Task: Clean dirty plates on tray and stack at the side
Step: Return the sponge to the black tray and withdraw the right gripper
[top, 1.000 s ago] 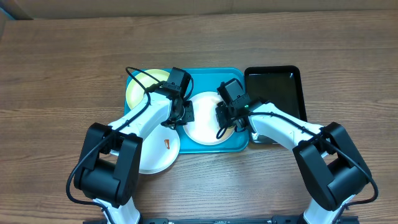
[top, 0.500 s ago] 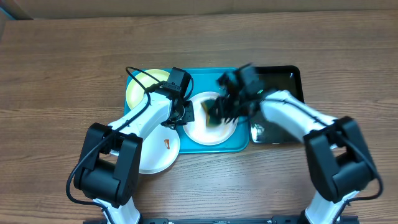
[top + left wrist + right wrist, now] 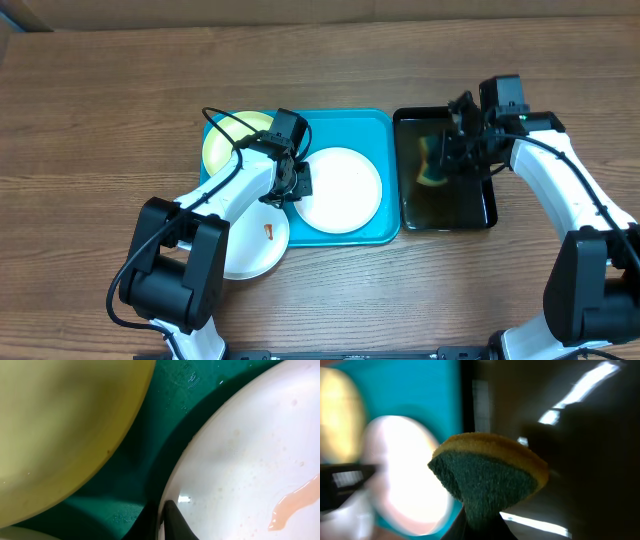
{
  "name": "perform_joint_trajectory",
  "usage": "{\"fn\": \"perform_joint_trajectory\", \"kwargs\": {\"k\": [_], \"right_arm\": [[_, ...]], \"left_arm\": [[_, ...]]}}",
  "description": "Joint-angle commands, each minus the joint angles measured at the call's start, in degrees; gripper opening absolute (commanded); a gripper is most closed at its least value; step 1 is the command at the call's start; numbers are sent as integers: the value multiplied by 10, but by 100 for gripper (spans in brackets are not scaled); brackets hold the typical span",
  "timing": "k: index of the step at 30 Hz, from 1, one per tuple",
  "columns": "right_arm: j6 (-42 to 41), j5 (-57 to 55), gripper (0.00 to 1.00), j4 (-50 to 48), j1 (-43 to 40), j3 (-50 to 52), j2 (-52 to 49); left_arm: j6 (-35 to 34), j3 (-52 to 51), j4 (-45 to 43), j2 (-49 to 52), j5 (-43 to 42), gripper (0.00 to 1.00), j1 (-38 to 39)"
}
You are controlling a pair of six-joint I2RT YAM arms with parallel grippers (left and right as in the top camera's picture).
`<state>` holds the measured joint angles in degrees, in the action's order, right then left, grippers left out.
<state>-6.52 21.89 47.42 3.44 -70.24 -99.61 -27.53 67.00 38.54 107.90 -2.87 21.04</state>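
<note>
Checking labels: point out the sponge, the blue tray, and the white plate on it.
sponge (image 3: 487,477): right wrist view, green scrub face.
blue tray (image 3: 350,125): overhead view, bare floor near far rim.
white plate (image 3: 345,190) on it: overhead view, plate centre.

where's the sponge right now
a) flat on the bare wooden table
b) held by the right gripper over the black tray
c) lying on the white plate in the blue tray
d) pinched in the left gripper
b: the right gripper is clamped on the sponge, and the overhead view puts that arm above the black tray, away from the blue one.
</note>
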Motion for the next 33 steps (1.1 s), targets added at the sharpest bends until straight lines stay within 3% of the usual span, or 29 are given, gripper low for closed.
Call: {"fn": "perform_joint_trajectory", "kwargs": {"k": [1, 9, 10, 15, 17, 21, 27, 33], "right_arm": [[21, -111, 4, -17, 1, 30, -8], [19, -173, 6, -69, 2, 73, -26], [19, -178, 9, -69, 2, 74, -26], [19, -178, 47, -71, 2, 81, -26], [19, -178, 53, -73, 2, 86, -26], [19, -178, 54, -94, 2, 103, -26], [19, -178, 54, -145, 2, 141, -26], [19, -171, 56, -163, 2, 157, -26]], "left_arm": [[-8, -6, 1, 5, 18, 9, 3], [-8, -6, 2, 5, 18, 13, 3], [-8, -6, 1, 5, 18, 14, 3], [-8, -6, -5, 5, 18, 18, 3], [-8, -6, -5, 5, 18, 22, 3], [-8, -6, -5, 5, 18, 22, 3], [-8, -6, -5, 5, 18, 8, 3], [-8, -6, -5, 5, 18, 16, 3]]}}
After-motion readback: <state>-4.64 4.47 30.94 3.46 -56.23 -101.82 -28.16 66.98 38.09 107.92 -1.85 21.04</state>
